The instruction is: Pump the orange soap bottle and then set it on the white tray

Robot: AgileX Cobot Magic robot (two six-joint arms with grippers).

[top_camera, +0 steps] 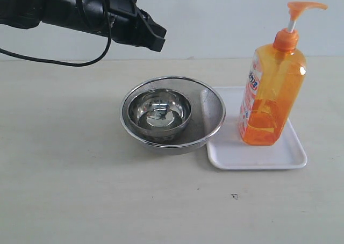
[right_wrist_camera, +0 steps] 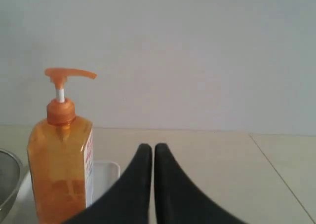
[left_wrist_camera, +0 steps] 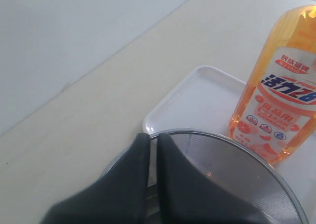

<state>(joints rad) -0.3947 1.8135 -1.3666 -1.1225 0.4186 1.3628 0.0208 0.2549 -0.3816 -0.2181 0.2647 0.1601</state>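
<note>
1. Nearest the front of the exterior view, the pale table (top_camera: 64, 190) carries one small dark mark (top_camera: 234, 196).
2. Just behind that mark lies the white tray (top_camera: 258, 159). It sits flat on the table, right of centre.
3. The orange soap bottle (top_camera: 271, 99) stands upright on the tray with its base inside the low rim. Its pump head is up, the white stem shows, and the spout points right in the exterior view. The printed label faces the bowls.
4. Left of the bottle sits a large steel bowl (top_camera: 212, 107) with a small steel bowl (top_camera: 161, 112) nested inside it. The large bowl's rim overlaps the tray's left edge. A strip of bare tray shows between that rim and the bottle.
5. Farther back and higher, at the upper left, the left gripper (top_camera: 156, 37) hangs in the air above the table behind the bowls. Its black jaws are closed together with nothing between them. A black cable (top_camera: 64, 63) loops below the arm.
6. The right gripper (right_wrist_camera: 152, 147) appears in its own wrist view. Its two black fingers are drawn together with only a sliver between them, and they grip nothing. The bottle stands ahead of it, clearly apart.
7. Farthest back, a plain white wall (top_camera: 226, 18) rises behind the table's edge.
</note>
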